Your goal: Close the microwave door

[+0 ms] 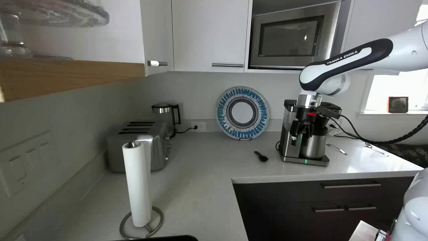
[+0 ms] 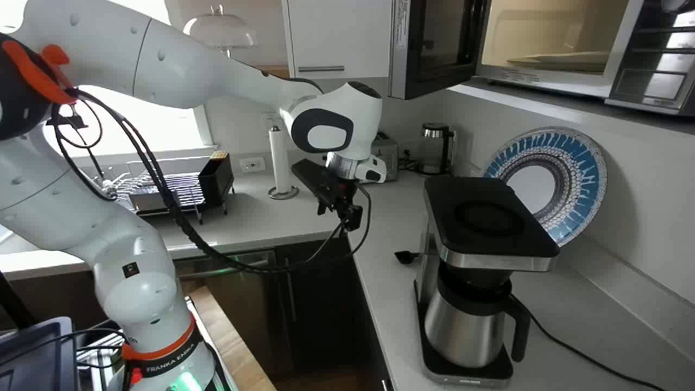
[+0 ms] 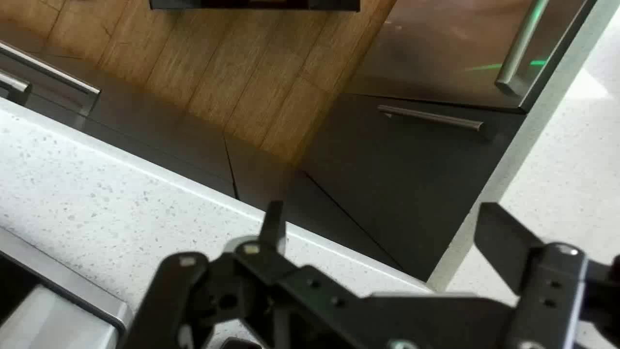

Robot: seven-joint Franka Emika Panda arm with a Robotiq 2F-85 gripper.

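You're in a kitchen; you have white wall cabinets [image 1: 209, 33] above a pale countertop [image 1: 197, 190], dark base cabinets [image 1: 317, 197] below; a microwave [image 2: 649, 65] sits up among those wall cabinets; the countertop holds a steel toaster [image 1: 157, 150], a coffee maker [image 2: 488, 228] with its steel carafe [image 2: 464, 331], and an upright paper towel roll [image 1: 137, 185]; in an exterior view you also get a wire dish rack [image 2: 184, 187] near a bright window [image 2: 174, 125]; wrist view gives you a wood-plank floor [image 3: 232, 72]; home or office kitchen, you can't tell.
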